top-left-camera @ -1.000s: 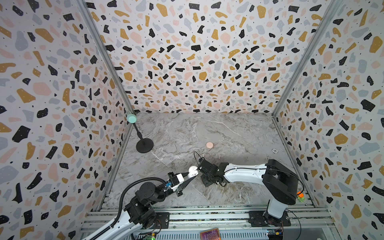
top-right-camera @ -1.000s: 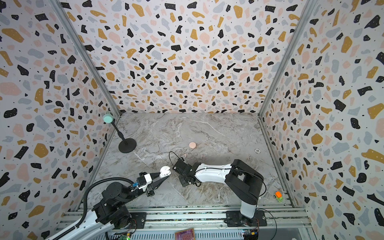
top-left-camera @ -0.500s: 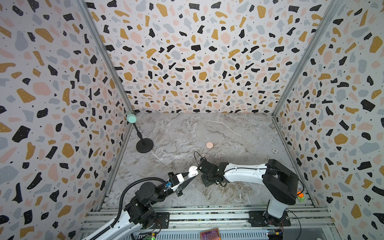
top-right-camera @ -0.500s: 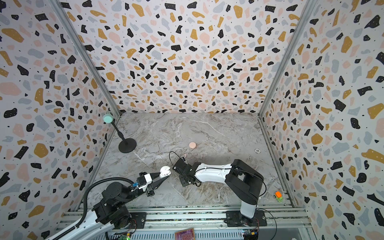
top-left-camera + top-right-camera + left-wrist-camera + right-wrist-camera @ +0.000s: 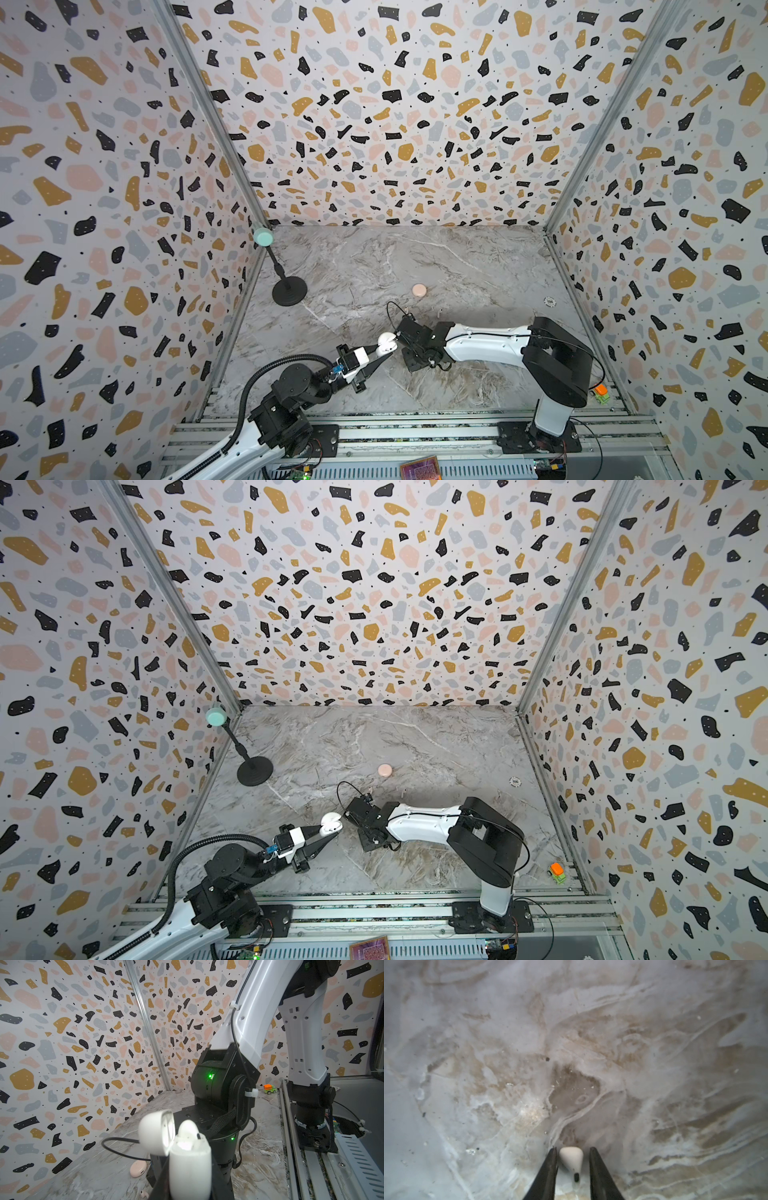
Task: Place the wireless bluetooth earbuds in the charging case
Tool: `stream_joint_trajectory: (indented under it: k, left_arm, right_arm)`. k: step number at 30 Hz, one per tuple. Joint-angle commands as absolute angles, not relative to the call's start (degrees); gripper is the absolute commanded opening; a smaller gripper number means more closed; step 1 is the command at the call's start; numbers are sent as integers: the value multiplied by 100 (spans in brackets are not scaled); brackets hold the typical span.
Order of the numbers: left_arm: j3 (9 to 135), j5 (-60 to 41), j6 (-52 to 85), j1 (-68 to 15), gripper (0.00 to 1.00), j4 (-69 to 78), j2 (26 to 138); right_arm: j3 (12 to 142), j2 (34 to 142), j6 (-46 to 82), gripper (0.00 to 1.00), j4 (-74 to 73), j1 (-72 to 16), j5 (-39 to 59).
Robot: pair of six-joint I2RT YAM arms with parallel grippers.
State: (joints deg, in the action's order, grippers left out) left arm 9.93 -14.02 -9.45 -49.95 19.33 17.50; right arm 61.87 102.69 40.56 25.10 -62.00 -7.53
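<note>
Raised: left end effector (image 5: 386, 350); low: right end effector (image 5: 573, 1152)

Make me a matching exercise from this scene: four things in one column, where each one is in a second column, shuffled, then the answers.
Things
1. white charging case
2. pink case
3. white earbud
4. toy truck

Places
A. on the table, between the open fingers of the right gripper
B. near the table's front right corner in both top views
C. lid open, held by the left gripper
D. lying closed on the table, farther back than both grippers

Pairs: 1-C, 2-D, 3-A, 4-B
</note>
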Motion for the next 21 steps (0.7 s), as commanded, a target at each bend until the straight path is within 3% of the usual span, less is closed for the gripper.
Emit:
stream_joint_trajectory:
  k: [1,8,21]
  left_arm:
    - [1002,-1378,-973,-5023,0,2145,1750]
    - [1002,-1381,-962,-5019,0,2145,1758]
    - [1006,-1372,-980,-5036,0,2123,1732]
  right_arm:
    - [6343,10382,4166,27,2791,-6233,-620]
    - [6451,10496,4179,23,3044,-6224,-657]
    - [6469,10371,4227,26,3155,-6231,-657]
